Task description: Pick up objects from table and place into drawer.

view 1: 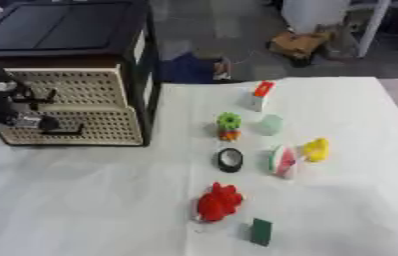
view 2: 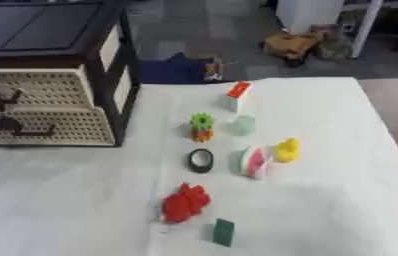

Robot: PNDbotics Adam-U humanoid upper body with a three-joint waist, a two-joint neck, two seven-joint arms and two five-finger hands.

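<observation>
While left hand (view 1: 23, 111) hovers at drawer unit (view 1: 71, 107) near tabletop's far-left corner, finger state unreadable; red toy (view 1: 218, 202), green block (view 1: 260, 231) near front edge.

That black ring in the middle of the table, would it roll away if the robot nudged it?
Probably not. The black ring seems to lie flat on the white table, so a nudge would likely slide it. Stood on edge, its round shape could roll. It looks small, so probably light.

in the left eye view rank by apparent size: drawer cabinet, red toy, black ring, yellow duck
1. drawer cabinet
2. red toy, though it lies nearest the camera
3. black ring and yellow duck look about alike, so unranked
</observation>
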